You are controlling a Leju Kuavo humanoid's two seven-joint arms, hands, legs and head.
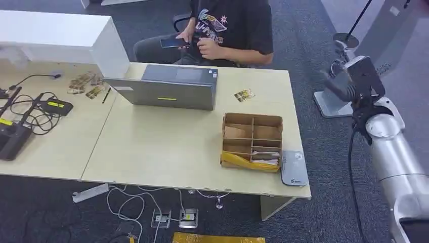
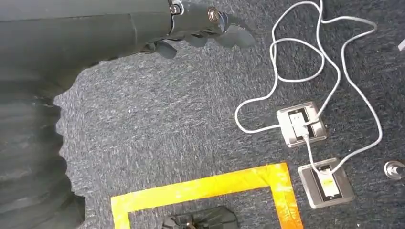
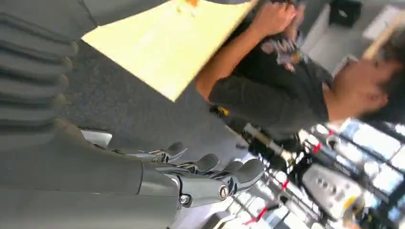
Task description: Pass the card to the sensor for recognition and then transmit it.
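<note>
A: Beige table [image 1: 152,147]; sensor [image 1: 294,169] and card box [image 1: 252,140] sit together at its right edge, presumably within reach.
B: Right hand [image 3: 205,174] raised beside that edge, fingers apart, holding nothing; left hand [image 2: 200,24] hangs over carpet, loosely spread, holding nothing.

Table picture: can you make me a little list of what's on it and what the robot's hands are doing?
table: light wood desk
box: cardboard box with compartments, near the robot's right edge of the desk
sensor: grey flat device beside the box
loose card: one lying behind the box
laptop: grey, lid up
person: seated behind the desk, holding a phone
right hand: raised beside the desk, fingers apart, empty
left hand: hanging over carpet, empty
</note>
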